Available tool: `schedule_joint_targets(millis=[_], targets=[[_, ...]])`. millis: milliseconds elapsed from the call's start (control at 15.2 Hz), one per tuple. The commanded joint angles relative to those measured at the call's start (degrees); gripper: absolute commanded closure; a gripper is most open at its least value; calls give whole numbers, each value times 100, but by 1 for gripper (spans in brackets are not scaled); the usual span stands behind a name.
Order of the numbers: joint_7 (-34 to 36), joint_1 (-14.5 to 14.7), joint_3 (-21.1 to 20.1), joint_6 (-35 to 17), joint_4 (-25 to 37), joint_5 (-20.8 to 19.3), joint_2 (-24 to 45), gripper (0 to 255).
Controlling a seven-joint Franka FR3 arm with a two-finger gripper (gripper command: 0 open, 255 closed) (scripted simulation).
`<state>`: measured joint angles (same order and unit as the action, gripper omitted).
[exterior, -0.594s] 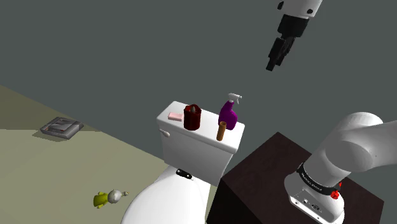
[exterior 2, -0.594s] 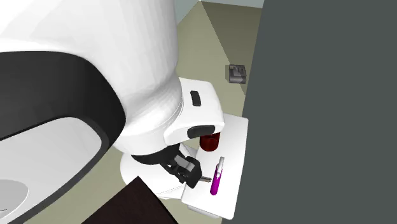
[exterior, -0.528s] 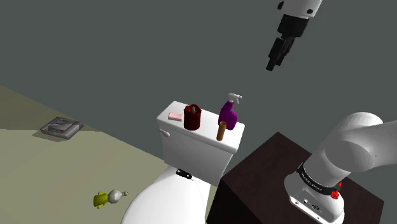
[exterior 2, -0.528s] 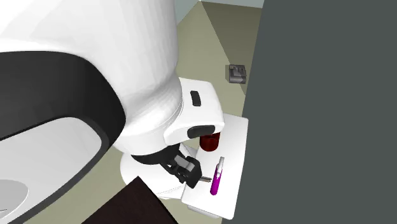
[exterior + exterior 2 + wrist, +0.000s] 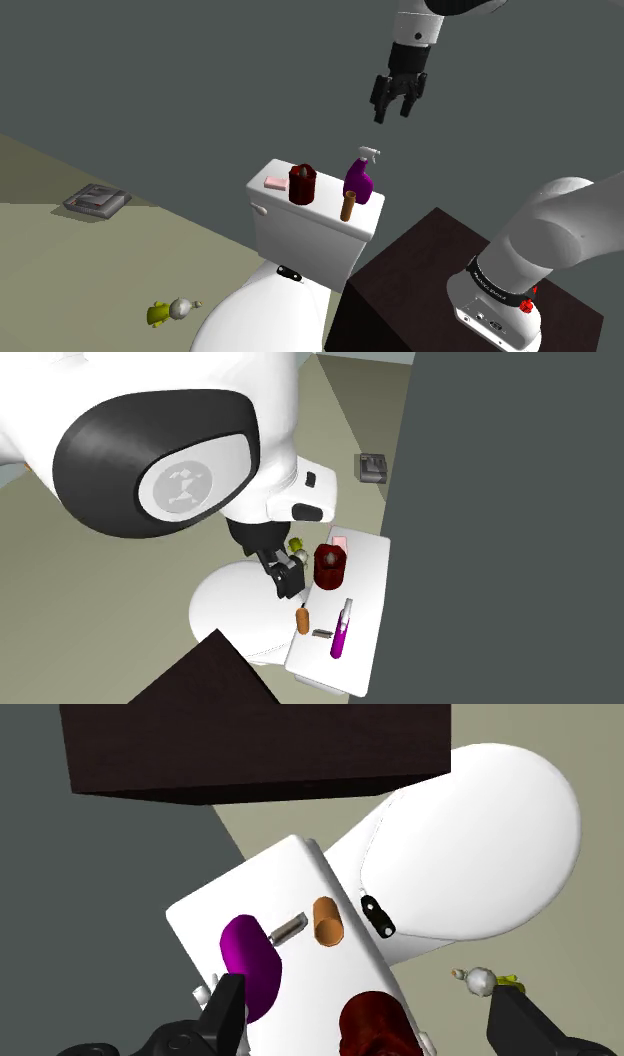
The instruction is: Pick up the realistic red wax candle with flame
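I see gripper (image 5: 392, 110) high over toilet tank (image 5: 310, 238), fingers spread wide, gripping nothing. Dark red candle (image 5: 302, 184) upright on tank lid, btwn pink soap bar (image 5: 276, 184) and purple spray bottle (image 5: 359, 182). Brown cylinder (image 5: 347, 207) stands just beside bottle, nr lid edge. Gripper well apart from candle.

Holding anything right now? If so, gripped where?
Nothing is held. The gripper hangs open in the air above the toilet tank, well clear of the dark red candle standing on it.
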<state>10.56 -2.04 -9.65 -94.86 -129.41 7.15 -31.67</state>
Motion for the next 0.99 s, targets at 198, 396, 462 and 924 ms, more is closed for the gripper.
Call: schedule_joint_targets(millis=[198,396,462,924], targets=[[1586,-185,-618,-240,651,62,1225,0],[2479,-270,-863,-341,1110,-20,2007,0],[2773,-288,-924,-365,1277,-61,2274,0],[4682,-231,-1031,-380,2607,-395,4164,0]])
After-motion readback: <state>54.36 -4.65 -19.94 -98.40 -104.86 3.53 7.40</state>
